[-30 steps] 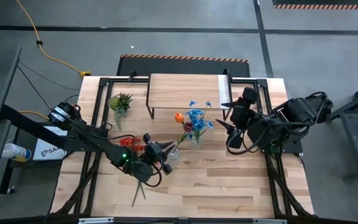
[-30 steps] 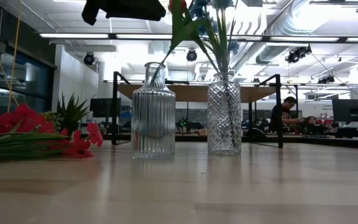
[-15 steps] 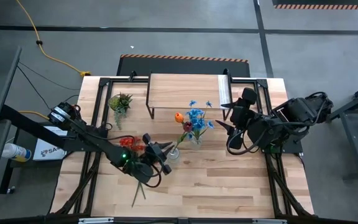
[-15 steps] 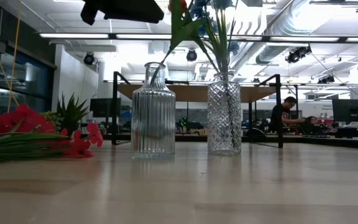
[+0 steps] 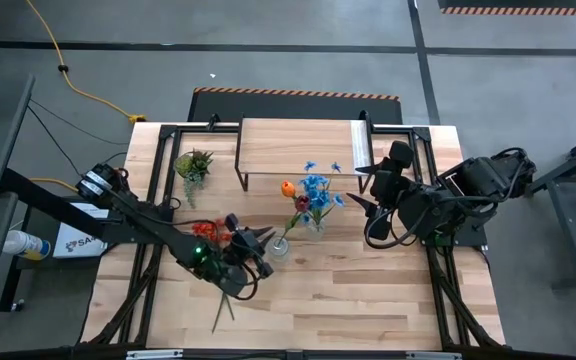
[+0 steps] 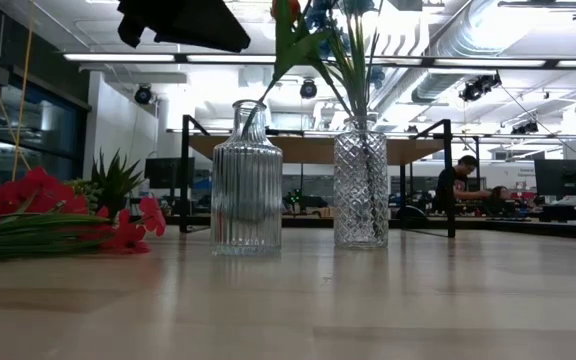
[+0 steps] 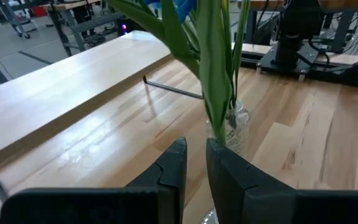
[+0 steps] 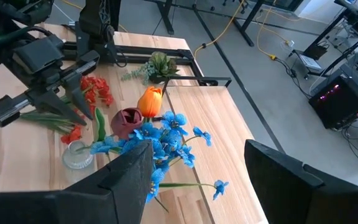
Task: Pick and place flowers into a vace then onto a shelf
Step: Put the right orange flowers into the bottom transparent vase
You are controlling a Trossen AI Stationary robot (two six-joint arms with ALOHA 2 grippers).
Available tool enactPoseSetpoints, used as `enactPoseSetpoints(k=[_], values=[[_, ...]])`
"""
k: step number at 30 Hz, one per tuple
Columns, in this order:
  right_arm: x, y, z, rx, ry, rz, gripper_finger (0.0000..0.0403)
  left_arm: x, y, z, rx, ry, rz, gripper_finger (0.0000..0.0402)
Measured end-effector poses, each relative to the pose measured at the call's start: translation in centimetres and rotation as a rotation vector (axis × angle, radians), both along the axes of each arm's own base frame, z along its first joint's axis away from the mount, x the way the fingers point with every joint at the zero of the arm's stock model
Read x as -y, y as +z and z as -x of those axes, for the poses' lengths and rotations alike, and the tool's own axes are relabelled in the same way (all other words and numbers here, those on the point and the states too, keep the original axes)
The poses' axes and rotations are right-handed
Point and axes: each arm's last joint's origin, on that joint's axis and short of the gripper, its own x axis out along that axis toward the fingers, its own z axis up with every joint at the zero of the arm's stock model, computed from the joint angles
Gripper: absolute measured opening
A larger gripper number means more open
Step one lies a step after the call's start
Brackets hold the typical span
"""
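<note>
A maroon tulip (image 5: 287, 187) stands in the ribbed glass vase (image 6: 246, 180), its stem leaning on the vase's neck. Blue flowers (image 5: 316, 186) stand in the diamond-cut vase (image 6: 360, 185) beside it. The red bunch (image 5: 213, 232) lies flat on the table. My left gripper (image 7: 194, 163) hovers above the ribbed vase, its fingers a narrow slit apart with nothing between them; green stems (image 7: 213, 87) rise just beyond its tips. My right gripper (image 8: 197, 186) hangs wide open, high to the right of the vases. The shelf (image 5: 298, 148) stands behind them.
A small green leafy tuft (image 5: 193, 163) stands at the far left, beside the shelf. The red bunch's stems reach toward the near edge (image 5: 223, 308). Bare tabletop (image 5: 368, 290) lies near and right of the vases. A person sits far off in the room (image 6: 455, 190).
My left gripper has tipped and rolled a little at the wrist while staying above the ribbed vase; in the low view its dark body now reaches lower. The vases and flowers have kept still.
</note>
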Motion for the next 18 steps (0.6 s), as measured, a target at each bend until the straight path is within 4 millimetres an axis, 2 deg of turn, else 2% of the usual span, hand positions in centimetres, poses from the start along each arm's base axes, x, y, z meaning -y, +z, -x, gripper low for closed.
enactPoseSetpoints(k=[5, 11, 18], values=[[0.0, 0.0, 0.0, 0.0, 0.0, 0.0, 0.0245, -0.4, -0.4, 0.6, -0.047, 0.02, -0.013, 0.0097], [0.0, 0.0, 0.0, -0.002, 0.002, 0.004, 0.0245, -1.1, 0.1, 1.8, -0.036, 0.06, 0.06, 0.0097], [0.0, 0.0, 0.0, -0.004, 0.004, 0.006, 0.0245, -1.1, 0.9, 1.1, 0.021, 0.032, 0.093, 0.0097]])
